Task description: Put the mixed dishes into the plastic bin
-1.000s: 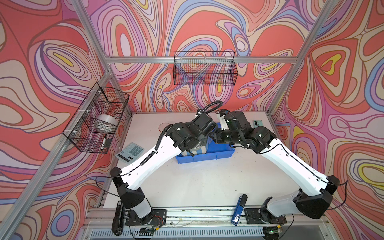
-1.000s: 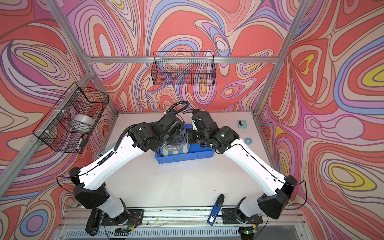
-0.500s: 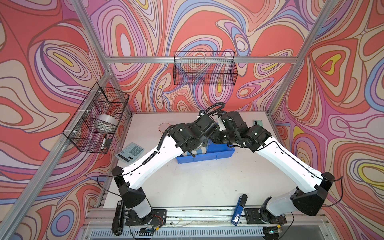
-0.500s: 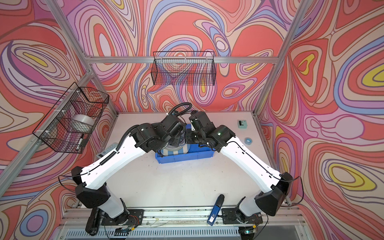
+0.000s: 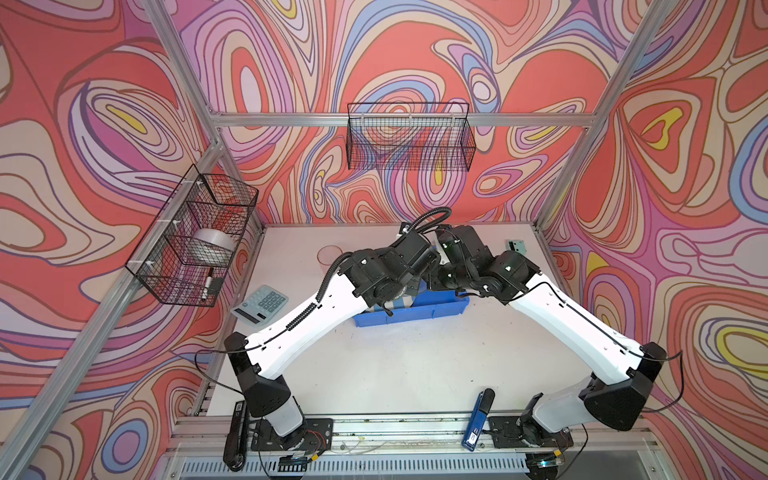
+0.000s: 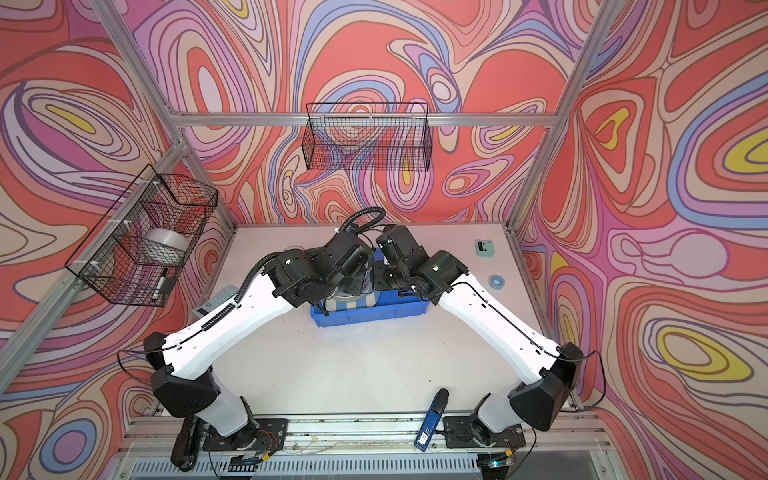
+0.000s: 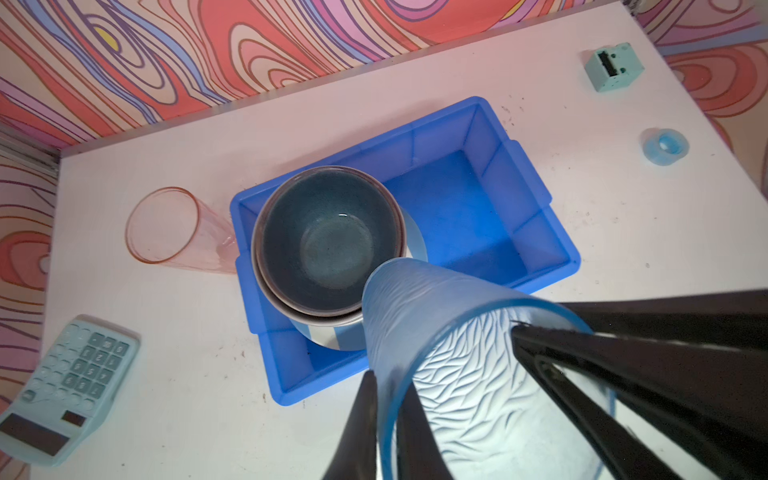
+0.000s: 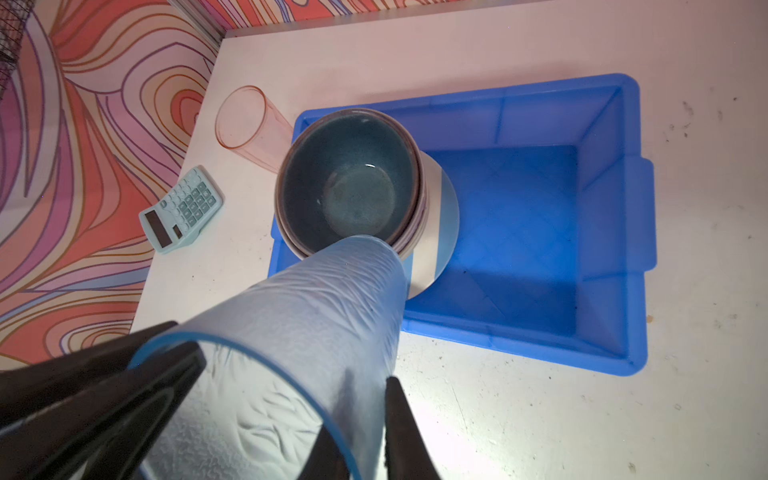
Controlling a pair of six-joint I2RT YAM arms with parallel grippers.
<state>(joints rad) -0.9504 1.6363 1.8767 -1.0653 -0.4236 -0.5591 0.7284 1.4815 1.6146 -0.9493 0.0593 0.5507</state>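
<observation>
Both wrists have drawn closer together over the plastic bin (image 5: 415, 312), with the right arm leaning further in. The left gripper (image 7: 386, 388) pinches the rim wall of the grey-blue cup (image 7: 436, 332), one of its fingers inside and one outside. The right gripper (image 8: 361, 411) pinches the same rim on the opposite side. The cup is translucent and frosted, with a rippled surface and a clearer blue lip, and it hangs in the air above the bin.

Below it, at one end of the bin, a dark blue bowl (image 7: 328, 245) sits nested in a lavender bowl (image 8: 409, 239) on a blue-and-white striped plate (image 8: 440, 208). A pink cup (image 7: 166, 226) stands just beside that end of the bin.

The tabletop (image 8: 498, 415) is white and speckled with dark marks. Beyond it, the walls (image 5: 374, 62) swirl in red, pink, lilac and blue.

The grey-blue cup's long axis is tilted. Its base points down at the edge of the stacked bowls and its open mouth faces up toward the wrists.
</observation>
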